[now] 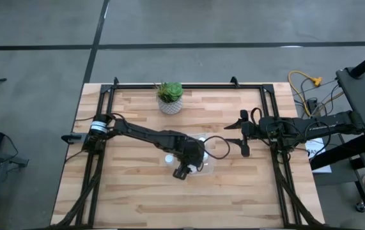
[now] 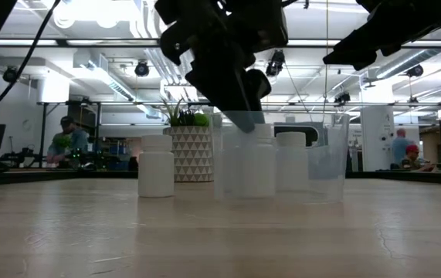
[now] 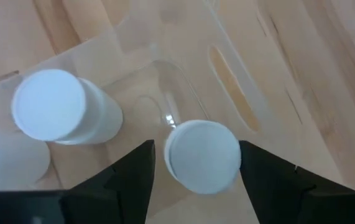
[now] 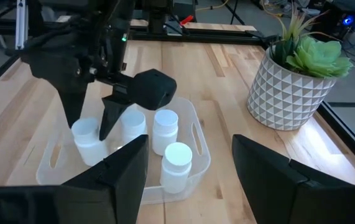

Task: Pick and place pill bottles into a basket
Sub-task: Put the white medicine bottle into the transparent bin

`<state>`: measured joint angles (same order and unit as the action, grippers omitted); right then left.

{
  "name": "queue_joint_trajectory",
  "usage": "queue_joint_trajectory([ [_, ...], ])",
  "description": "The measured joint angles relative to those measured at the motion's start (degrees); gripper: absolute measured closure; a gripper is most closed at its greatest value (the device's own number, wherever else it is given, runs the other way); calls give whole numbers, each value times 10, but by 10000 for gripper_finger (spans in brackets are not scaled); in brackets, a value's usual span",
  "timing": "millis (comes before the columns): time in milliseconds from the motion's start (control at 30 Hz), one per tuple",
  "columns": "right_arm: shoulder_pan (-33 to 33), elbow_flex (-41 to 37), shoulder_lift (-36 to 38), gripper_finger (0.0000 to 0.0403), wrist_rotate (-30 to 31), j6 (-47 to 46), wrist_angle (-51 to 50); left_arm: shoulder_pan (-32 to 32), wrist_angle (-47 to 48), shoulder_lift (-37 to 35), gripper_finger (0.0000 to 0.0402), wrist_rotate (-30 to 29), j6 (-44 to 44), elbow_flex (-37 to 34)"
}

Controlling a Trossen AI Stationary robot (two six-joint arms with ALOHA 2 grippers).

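Note:
The clear basket (image 1: 201,156) stands mid-table with white pill bottles upright inside it (image 4: 165,129). One more bottle (image 2: 156,165) stands on the table just left of the basket. My left gripper (image 1: 182,171) reaches down into the basket's near end, open. Its fingers stand on either side of the cap of an upright bottle (image 3: 202,155), which also shows in the right wrist view (image 4: 85,140). That bottle stands level with the others in the low view (image 2: 255,162). My right gripper (image 1: 245,137) waits open and empty to the right of the basket. My left gripper comes from above, pointing down, with a finger at each side of the bottle's cap (image 3: 230,155). One finger (image 3: 141,168) stands apart from the cap by a narrow gap. The other finger (image 3: 255,171) lies at the cap's edge, and I cannot tell whether it touches.
A whitish patterned pot with a green plant (image 1: 170,99) stands at the table's far edge, behind the basket. A black frame (image 1: 105,96) runs along the far, left and right edges. Bare wood lies toward the near edge (image 1: 182,204).

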<state>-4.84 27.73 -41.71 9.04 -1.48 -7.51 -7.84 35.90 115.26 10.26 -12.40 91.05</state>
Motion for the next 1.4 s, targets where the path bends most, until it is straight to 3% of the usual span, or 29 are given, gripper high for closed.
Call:
queue_joint_trajectory([
  [400,0,0,0,184,0,1,0,-1,110,-1,190,-4,0,80],
  [700,0,0,0,184,0,1,0,-2,276,-4,190,-76,40,149],
  [900,0,0,0,184,0,0,-4,-4,339,-7,190,-108,74,154],
  [1200,0,0,0,184,-1,-1,-12,-5,352,-12,190,-117,77,149],
  [1400,0,-3,0,184,-2,0,-13,-5,315,-56,190,-134,80,120],
])
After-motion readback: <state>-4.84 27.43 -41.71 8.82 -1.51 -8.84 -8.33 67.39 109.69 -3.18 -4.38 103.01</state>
